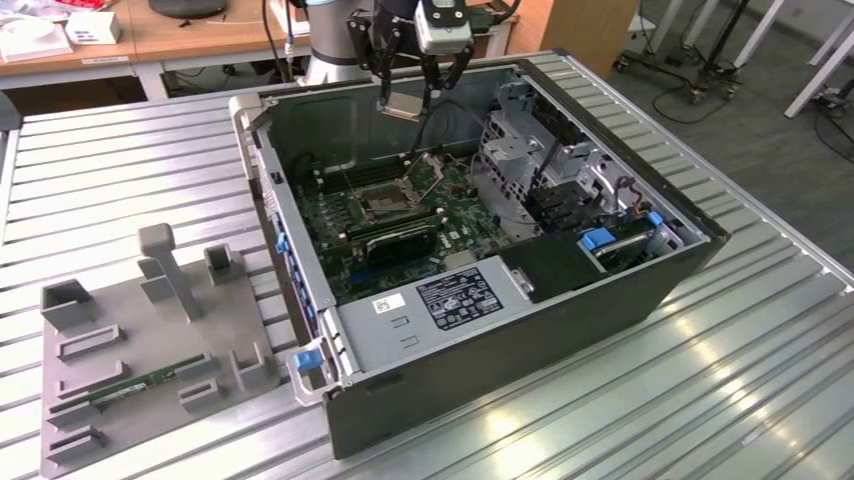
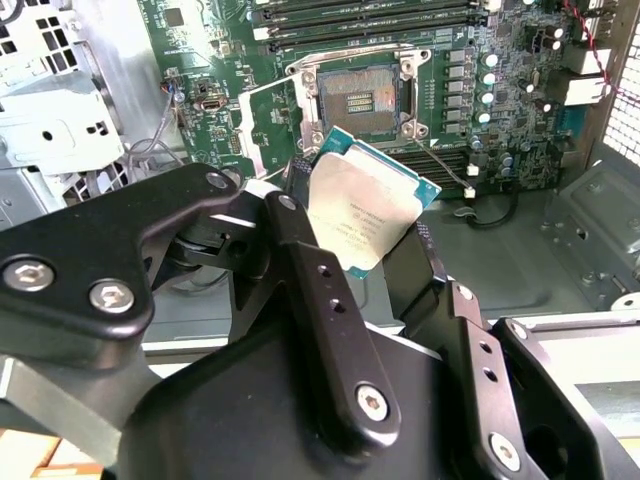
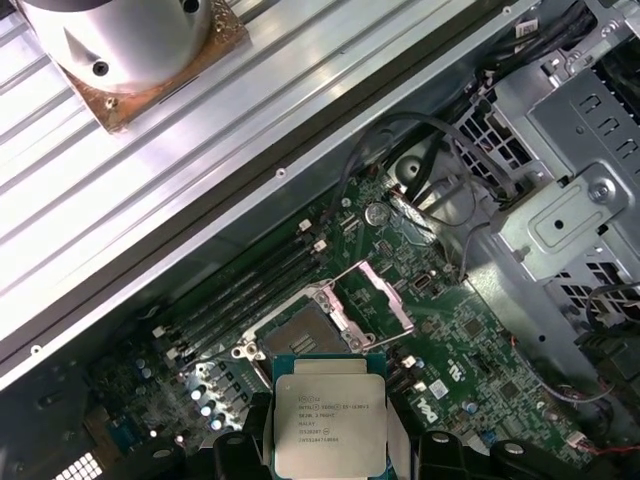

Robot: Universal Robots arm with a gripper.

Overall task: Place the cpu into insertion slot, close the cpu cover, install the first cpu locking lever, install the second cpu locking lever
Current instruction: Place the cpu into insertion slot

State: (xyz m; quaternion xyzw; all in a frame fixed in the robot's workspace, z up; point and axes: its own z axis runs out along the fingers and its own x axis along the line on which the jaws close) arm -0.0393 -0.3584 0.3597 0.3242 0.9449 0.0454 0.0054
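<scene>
The cpu (image 1: 400, 108) is a flat square chip with a silver-tan face, and my gripper (image 1: 404, 100) is shut on it by two opposite edges. It hangs above the open computer case, over the back part of the green board. In both wrist views the cpu (image 2: 365, 200) (image 3: 328, 425) sits between the black fingers (image 2: 300, 250) (image 3: 240, 455). Below it, apart from it, the insertion slot (image 1: 387, 203) (image 2: 360, 95) (image 3: 300, 335) lies bare and dark in its silver frame. The cpu cover (image 1: 434, 170) (image 2: 268, 120) (image 3: 385, 297) stands flipped open beside the slot.
The case's walls (image 1: 267, 170) ring the board. A silver drive cage (image 1: 534, 150) and cables stand on the exterior view's right of the slot, a power supply (image 1: 454, 295) in front. Long memory slots (image 2: 370, 20) flank the slot. A grey fixture (image 1: 134, 330) holds a memory stick (image 1: 140, 385).
</scene>
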